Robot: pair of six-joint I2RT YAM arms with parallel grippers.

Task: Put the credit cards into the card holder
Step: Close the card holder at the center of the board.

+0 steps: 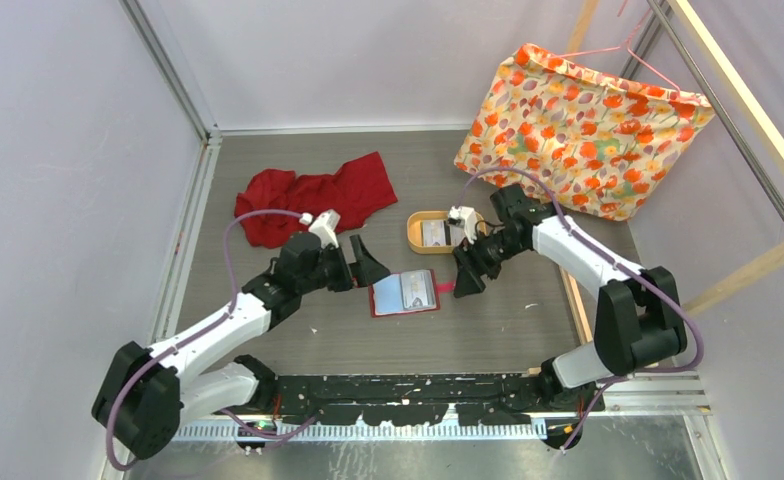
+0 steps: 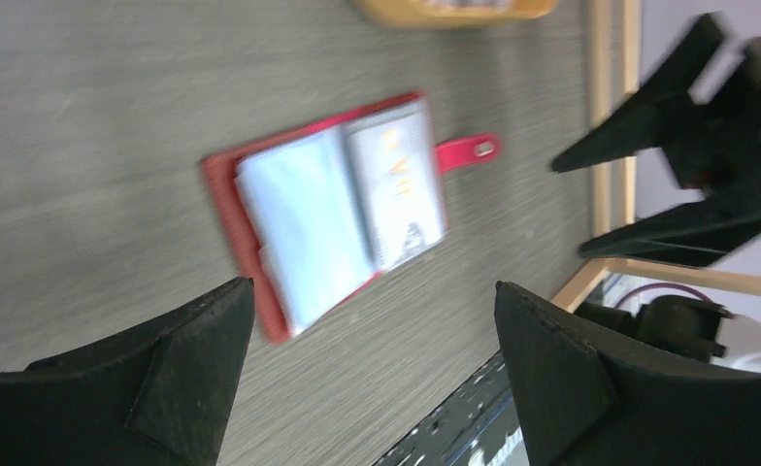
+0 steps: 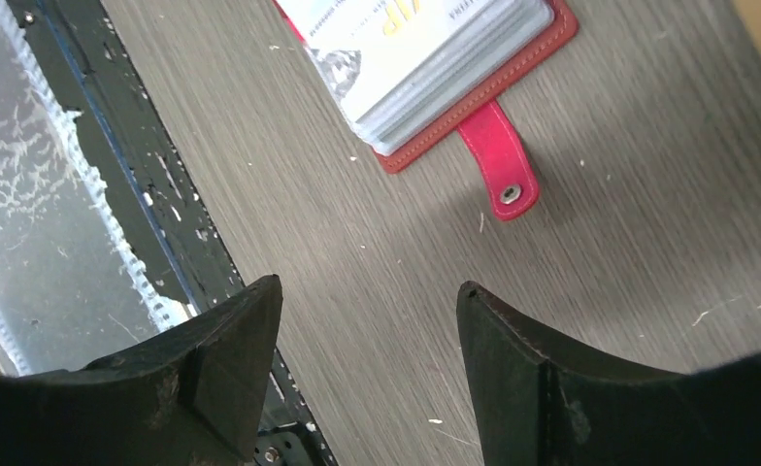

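The card holder [image 1: 404, 293], a red wallet, lies open on the table between my two grippers, its snap tab [image 3: 498, 160] pointing right. Its clear pockets [image 2: 304, 223] fan open, and a pale credit card [image 2: 396, 184] with yellow print shows in the right-hand pocket. More credit cards [image 1: 434, 233] lie in the tan oval tray [image 1: 414, 236] behind the wallet. My left gripper [image 1: 368, 264] hovers open just left of the wallet, nothing between its fingers. My right gripper [image 1: 465, 273] hovers open just right of the tab, also holding nothing.
A crumpled red cloth [image 1: 313, 195] lies at the back left. A floral fabric bag [image 1: 583, 125] hangs on a pink hanger at the back right. A wooden frame [image 1: 758, 265] borders the right side, and a black strip [image 1: 418, 390] runs along the near edge.
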